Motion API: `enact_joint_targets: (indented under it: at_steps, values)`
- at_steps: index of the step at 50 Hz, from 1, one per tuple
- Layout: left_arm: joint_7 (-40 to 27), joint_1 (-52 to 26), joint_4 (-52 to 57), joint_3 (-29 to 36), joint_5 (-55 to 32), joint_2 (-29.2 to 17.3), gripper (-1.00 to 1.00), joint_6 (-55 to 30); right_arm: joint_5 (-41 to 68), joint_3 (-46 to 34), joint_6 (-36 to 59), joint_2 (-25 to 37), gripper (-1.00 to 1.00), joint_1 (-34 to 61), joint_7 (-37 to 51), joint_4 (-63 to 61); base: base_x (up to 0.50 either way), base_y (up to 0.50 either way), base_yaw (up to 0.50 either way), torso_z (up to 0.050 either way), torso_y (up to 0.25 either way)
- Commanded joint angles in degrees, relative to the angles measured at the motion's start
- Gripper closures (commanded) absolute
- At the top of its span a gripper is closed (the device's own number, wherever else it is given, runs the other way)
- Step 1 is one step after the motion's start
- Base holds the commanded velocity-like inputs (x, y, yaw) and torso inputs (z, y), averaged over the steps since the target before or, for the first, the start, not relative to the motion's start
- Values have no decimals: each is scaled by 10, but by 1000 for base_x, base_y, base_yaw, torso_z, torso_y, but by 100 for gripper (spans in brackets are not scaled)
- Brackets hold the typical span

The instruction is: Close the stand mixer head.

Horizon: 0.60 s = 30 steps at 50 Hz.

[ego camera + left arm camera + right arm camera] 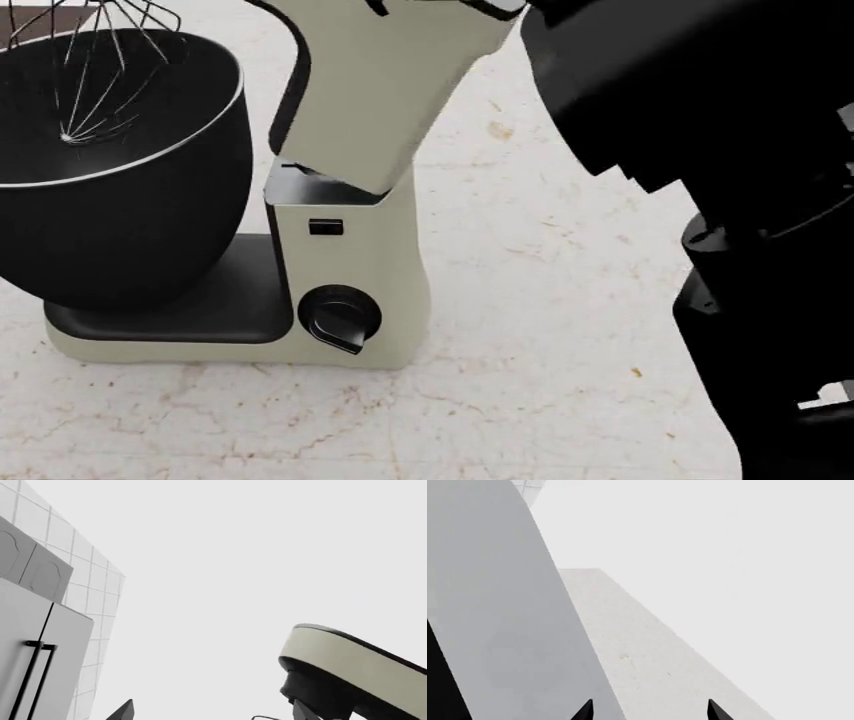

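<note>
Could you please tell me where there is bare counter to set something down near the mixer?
Bare counter lies between the mixer's base column and the dark robot arm, and along the near edge before the base. It is crowded at the black bowl, under the raised stand mixer head.

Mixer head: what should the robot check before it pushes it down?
1. Stand mixer head raised, tilted off the column: ok, needs closing.
2. Wire whisk over the black bowl: ok.
3. Bowl on the base: ok.
4. Right tool open, holding nothing: ok.
5. Right tool touching the head: cannot tell.
6. Left tool's state: cannot tell.
</note>
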Motion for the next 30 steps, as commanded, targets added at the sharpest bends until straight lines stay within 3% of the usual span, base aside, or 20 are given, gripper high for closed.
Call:
enact_joint_targets:
  at_steps: [1, 3, 6, 14, 30]
  values:
    - [2, 2, 11, -21, -31, -11, -100, 0, 243, -343, -31, -150, -100, 0, -180, 200, 0, 0, 6, 0, 0]
    - [0, 2, 13, -29, -39, -12, -100, -2, 292, -412, -35, -150, -100, -1, -171, 185, 0, 0, 2, 0, 0]
    - [-2, 2, 18, -40, -51, -13, -100, -6, 292, -434, -30, -150, -100, -25, -181, 166, 4, 0, 0, 0, 0]
    - [-8, 1, 22, -50, -64, -16, -100, -9, 193, -431, 2, -150, -100, -104, -219, 170, 15, 5, 13, 0, 0]
    - [-10, 3, 19, -32, -51, -19, -100, -3, 217, -427, -20, -150, -100, -97, -202, 207, 19, 9, 17, 0, 0]
